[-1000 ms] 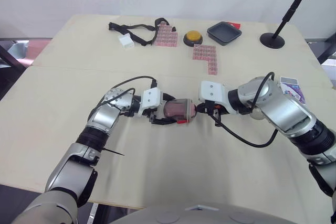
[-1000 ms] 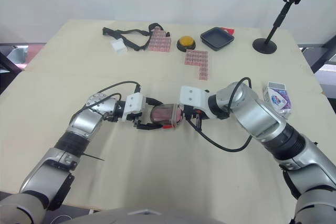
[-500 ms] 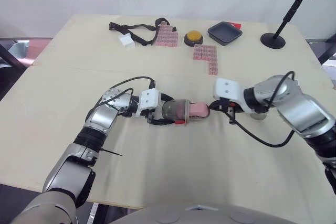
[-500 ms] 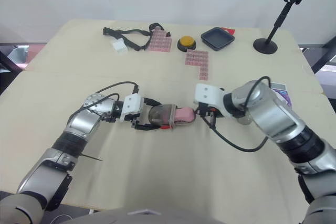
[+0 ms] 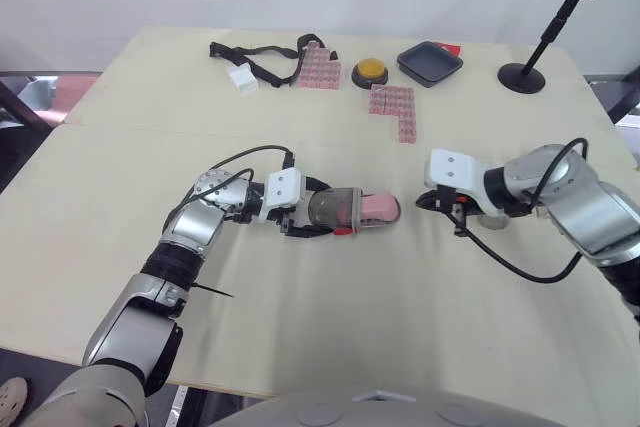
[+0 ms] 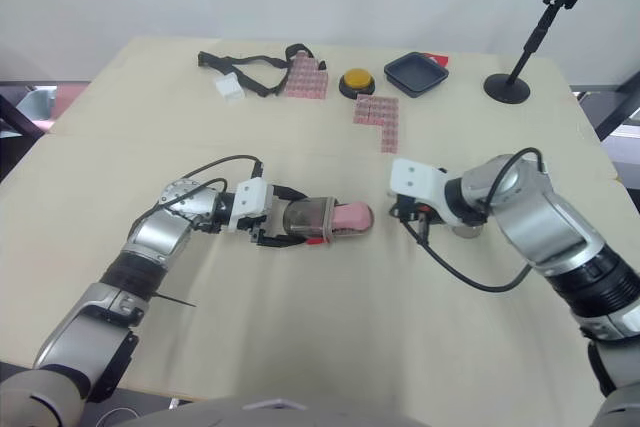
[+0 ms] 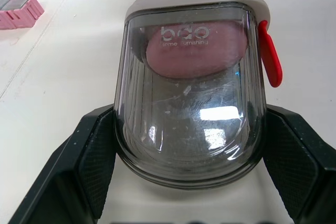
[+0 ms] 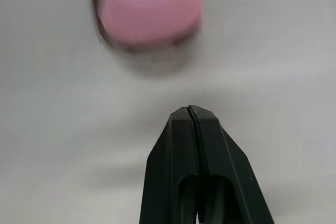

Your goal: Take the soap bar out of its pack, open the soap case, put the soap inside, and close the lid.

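Observation:
The soap case (image 5: 334,210), a clear grey shell with a red latch (image 7: 270,55), lies on its side on the table. My left gripper (image 5: 318,215) is shut on it, one black finger (image 7: 89,156) on each flank. The pink soap bar (image 5: 379,208) sticks halfway out of the case's open end, pointing toward my right arm. Through the shell in the left wrist view the inner part of the soap (image 7: 194,51) shows. My right gripper (image 5: 419,203) hovers a short way to the right of the soap, not touching it. Its fingertips (image 8: 191,115) are pressed together with nothing between them.
Along the table's far edge lie a black strap with a white block (image 5: 250,59), two groups of pink blocks (image 5: 316,68) (image 5: 392,107), a yellow button (image 5: 370,70), a black tray (image 5: 429,61) and a black stand (image 5: 524,75). A seam crosses the tabletop (image 5: 120,132).
My right gripper has drawn back to the right, away from the case. The pink soap, inside the case a second ago, now sticks out of its open end. The left gripper stays put.

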Controlling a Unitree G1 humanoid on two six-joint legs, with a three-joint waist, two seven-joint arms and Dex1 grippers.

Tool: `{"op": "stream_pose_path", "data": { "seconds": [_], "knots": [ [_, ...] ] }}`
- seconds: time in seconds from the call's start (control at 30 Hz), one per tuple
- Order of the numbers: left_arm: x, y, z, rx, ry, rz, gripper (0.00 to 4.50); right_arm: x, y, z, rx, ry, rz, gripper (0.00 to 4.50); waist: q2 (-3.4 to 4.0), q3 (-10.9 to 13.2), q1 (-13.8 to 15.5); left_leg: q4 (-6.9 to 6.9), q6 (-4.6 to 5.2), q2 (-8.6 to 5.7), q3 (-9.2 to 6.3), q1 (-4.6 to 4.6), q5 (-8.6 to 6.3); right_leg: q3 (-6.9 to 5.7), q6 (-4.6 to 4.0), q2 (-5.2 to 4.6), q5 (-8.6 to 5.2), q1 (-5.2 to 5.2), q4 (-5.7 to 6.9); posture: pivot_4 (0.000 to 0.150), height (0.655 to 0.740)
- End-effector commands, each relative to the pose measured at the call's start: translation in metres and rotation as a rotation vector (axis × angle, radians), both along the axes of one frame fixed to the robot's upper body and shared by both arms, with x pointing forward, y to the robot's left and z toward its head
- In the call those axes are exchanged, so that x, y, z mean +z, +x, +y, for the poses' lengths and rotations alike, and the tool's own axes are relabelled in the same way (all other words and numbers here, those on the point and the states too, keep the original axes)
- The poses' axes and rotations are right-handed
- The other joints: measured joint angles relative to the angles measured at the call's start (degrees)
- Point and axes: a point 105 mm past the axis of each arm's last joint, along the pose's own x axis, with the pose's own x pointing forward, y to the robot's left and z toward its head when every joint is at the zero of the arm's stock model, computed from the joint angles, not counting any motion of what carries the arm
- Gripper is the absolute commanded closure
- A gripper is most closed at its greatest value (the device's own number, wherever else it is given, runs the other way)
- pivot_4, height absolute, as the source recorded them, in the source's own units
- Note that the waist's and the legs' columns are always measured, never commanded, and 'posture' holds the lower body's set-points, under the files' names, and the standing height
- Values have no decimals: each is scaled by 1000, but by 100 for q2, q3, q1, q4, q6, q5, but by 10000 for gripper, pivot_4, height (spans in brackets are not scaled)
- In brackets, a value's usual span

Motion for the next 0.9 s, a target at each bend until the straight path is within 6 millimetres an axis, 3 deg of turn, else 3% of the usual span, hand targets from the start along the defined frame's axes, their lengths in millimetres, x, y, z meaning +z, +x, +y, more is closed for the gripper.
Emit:
{"op": "stream_pose_path", "data": {
  "seconds": [0.03, 0.57, 0.9],
  "knots": [
    [12, 3, -1, 3, -44, -37, 8208, 4, -2, 11, 55, 7, -22, 44928, 0, 0, -32, 0, 0, 1, 0, -4, 0, 1, 0, 1, 0, 0, 1, 1500, 7338],
    [15, 1, -8, -8, -54, -43, 8208, 9, -8, 71, 195, 98, -32, 44928, 0, 0, -18, 1, 1, 5, 1, 1, 2, -2, -1, 4, -1, -7, 8, 1500, 7338],
    [15, 1, -10, -4, -58, -46, 8208, 7, -8, 80, 209, 102, -30, 44928, 0, 0, -11, 1, -9, 5, 1, 1, 7, -2, 2, 4, 1, -7, 9, 1500, 7338]
  ]
}}
